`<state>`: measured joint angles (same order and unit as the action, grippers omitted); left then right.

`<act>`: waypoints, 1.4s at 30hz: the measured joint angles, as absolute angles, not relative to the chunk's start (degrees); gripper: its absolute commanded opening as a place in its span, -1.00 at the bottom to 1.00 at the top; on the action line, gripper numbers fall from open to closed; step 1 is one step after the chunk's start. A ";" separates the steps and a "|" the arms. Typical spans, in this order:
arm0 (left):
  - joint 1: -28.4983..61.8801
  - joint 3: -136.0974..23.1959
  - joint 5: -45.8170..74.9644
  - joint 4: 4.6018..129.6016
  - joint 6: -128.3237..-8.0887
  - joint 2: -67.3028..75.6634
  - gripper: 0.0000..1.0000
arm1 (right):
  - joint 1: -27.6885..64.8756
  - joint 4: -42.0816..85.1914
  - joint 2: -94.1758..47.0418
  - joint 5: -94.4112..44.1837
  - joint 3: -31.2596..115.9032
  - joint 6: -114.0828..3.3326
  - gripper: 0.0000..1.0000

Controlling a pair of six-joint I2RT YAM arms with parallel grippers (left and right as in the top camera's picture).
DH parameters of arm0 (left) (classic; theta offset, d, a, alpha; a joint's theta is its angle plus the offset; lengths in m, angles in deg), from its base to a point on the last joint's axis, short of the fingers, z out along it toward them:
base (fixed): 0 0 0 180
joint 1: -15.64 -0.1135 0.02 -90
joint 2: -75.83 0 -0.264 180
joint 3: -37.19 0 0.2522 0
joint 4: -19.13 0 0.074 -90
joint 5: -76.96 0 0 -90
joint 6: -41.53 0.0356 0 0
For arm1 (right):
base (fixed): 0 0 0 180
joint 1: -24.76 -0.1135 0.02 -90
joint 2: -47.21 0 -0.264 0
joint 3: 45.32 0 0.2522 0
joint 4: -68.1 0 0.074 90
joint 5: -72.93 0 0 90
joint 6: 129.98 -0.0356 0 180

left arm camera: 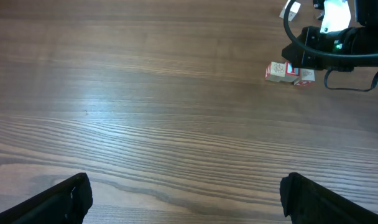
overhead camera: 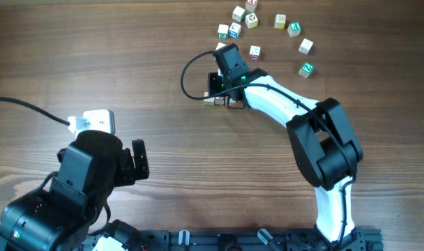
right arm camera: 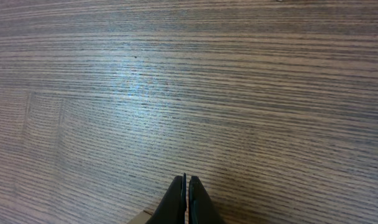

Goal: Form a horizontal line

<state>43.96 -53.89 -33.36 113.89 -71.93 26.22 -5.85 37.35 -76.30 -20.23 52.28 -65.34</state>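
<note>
At the horizontal line (left arm camera: 290,73), with right gripper (right arm camera: 187,178) pressed closed on nothing, push slowly, keeping edges flush; leave left gripper (left arm camera: 186,193) spread.

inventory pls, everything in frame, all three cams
table: one, brown wood grain, fills every view
row of cubes: three touching, pale wood with red marks showing, mid-table, partly under the right arm
loose cubes: ten in clear view, pale with green, red or blue marks, scattered at the top right of the overhead view
white box: one, white, black cable attached, beside the left arm
right arm: white and black, reaching to the row
left arm: black, bottom left
right fingers: black, shut, nothing between them
left fingers: black, wide open
</note>
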 measured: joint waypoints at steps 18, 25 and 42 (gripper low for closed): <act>43.96 -53.89 -33.36 113.89 -71.93 26.24 1.00 | -5.85 35.45 -76.30 -20.25 52.30 -65.34 -0.90; 43.96 -53.89 -33.36 113.89 -71.93 26.22 1.00 | -5.83 36.76 -76.30 -20.18 52.41 -65.34 -0.91; 43.96 -53.89 -33.34 113.89 -71.93 26.22 1.00 | -5.66 28.84 -76.30 -4.05 54.86 -71.18 -0.91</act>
